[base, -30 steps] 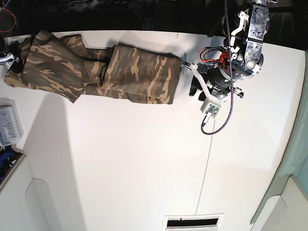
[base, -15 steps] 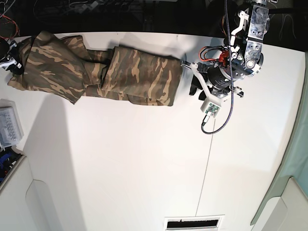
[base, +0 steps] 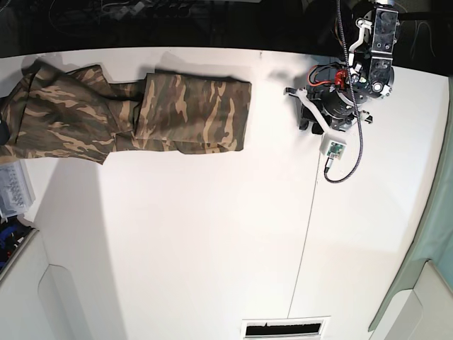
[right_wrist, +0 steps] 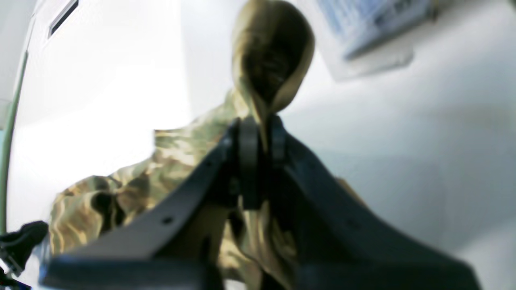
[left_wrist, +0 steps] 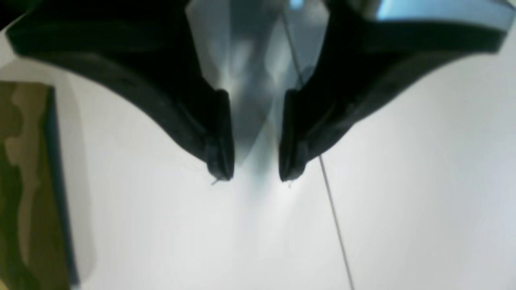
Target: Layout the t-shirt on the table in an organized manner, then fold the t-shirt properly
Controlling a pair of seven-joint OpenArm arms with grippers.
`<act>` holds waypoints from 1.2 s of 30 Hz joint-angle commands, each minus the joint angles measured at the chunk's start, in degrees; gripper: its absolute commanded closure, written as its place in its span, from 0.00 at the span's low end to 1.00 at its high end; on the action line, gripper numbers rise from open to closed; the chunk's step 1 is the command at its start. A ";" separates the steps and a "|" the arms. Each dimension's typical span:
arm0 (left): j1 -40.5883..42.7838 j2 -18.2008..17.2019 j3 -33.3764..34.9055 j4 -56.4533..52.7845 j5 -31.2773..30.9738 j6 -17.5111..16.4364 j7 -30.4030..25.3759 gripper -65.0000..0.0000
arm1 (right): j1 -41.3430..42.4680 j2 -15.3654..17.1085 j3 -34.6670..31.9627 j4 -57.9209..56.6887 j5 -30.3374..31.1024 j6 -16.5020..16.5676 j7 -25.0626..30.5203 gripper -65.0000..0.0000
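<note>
On the worktop: the t-shirt [base: 127, 117] lay stretched in a long band along the far edge, part folded over itself.
Right tool [right_wrist: 258, 133]: jaws were clamped on a bunched fold of the camouflage cloth, which rose in a loop past the tips.
Left tool [left_wrist: 254, 169]: jaws stood partly apart, holding nothing, over bare white surface just beside the shirt's edge.
Surface: worktop [base: 212, 241] was matte white with a thin dark seam [base: 304, 234].
Room: a slotted vent [base: 284, 327] sat at the near edge.
</note>
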State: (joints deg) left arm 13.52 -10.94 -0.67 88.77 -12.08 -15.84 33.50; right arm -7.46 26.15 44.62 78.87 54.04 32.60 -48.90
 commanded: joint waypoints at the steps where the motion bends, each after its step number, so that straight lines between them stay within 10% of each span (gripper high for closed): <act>1: -0.33 0.00 0.04 -0.35 0.04 0.17 0.59 0.68 | 0.46 0.98 0.52 2.47 2.60 0.44 0.85 1.00; 10: -0.33 0.31 6.36 -3.15 -0.26 0.17 0.52 0.68 | -0.04 -12.74 -3.30 21.49 2.01 0.44 0.07 1.00; 21: -0.33 0.28 7.50 -3.67 0.81 0.17 0.59 0.68 | -2.14 -30.91 -27.54 25.51 -8.55 0.68 3.26 1.00; 24: -0.33 0.26 7.50 -3.67 0.87 0.17 0.61 0.68 | -2.91 -33.24 -33.55 25.49 -13.55 0.66 2.80 1.00; 29: -0.33 0.26 7.50 -3.67 1.07 0.20 1.05 0.68 | -2.91 -33.79 -39.47 25.46 -18.03 0.66 0.35 0.51; 36: -0.35 -0.90 7.34 -3.67 1.05 0.17 1.03 0.68 | -2.86 -33.79 -40.39 25.49 -14.99 0.85 -0.68 0.50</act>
State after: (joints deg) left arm 12.69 -11.33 6.79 85.38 -11.86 -15.66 30.61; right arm -10.81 -7.44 4.47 103.28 37.69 32.71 -50.43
